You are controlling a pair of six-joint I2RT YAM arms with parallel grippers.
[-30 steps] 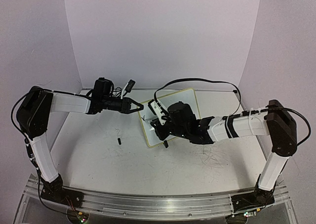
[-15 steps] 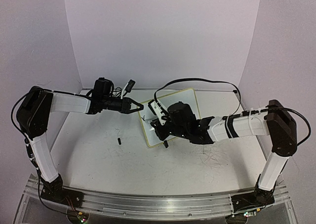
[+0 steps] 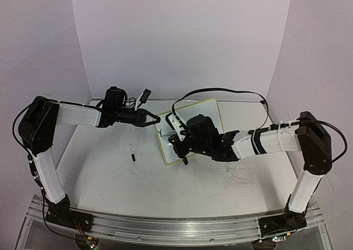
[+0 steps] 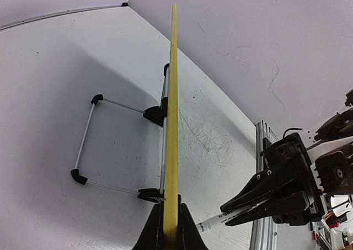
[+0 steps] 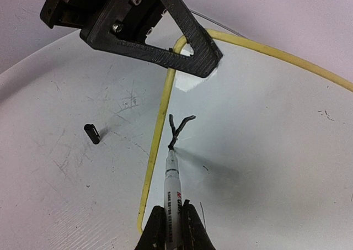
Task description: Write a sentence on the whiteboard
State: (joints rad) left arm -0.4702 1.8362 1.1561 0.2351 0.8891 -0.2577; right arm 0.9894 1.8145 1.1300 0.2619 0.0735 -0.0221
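Whiteboard (image 3: pixel 208 110) stood propped near the far edge of the table (image 3: pixel 110 175), its corner pinched by the left gripper (image 3: pixel 150 119) for steadiness. The right gripper (image 5: pixel 172 219), clamped on a marker (image 5: pixel 172 178), held the tip at the first letter (image 5: pixel 177 129).

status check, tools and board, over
Left tool shut on whiteboard rim. Right tool shut on marker, tip on whiteboard. Sentence: only a Y so far. Cap lies on table beside whiteboard, nothing blocking.
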